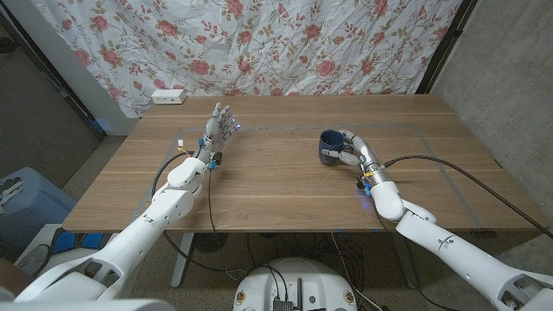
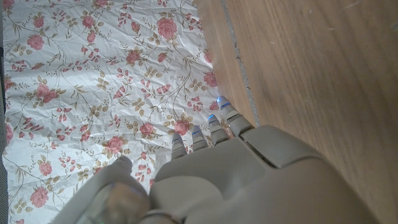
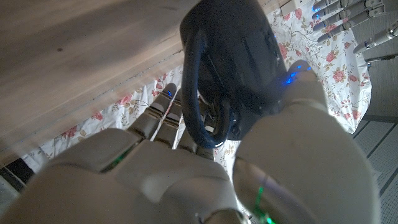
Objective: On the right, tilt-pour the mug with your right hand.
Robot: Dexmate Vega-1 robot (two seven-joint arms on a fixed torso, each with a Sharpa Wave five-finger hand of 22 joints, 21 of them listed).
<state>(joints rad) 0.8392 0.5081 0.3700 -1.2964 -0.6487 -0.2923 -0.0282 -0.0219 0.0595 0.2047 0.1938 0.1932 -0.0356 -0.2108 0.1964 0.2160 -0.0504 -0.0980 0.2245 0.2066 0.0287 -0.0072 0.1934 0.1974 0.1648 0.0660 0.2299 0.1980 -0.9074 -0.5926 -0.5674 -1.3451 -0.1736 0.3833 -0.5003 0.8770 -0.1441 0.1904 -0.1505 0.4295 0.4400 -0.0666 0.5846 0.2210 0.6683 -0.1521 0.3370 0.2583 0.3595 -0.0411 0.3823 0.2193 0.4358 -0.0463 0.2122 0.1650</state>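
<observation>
The dark blue glazed ceramic mug [image 1: 330,147] with a loop handle is located on the right half of the wooden table [image 1: 259,186], upright with its open mouth visible from above. The robot's right hand [image 1: 354,149] grips it from the right side. In the right wrist view, the fingers [image 3: 168,118] pass outside the handle [image 3: 198,93].

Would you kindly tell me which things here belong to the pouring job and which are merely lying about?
Part of the job:
dark blue mug
right hand, gripping the mug

Lying about:
left hand, holding nothing
white power strip at the table's far edge
floral cloth behind
</observation>
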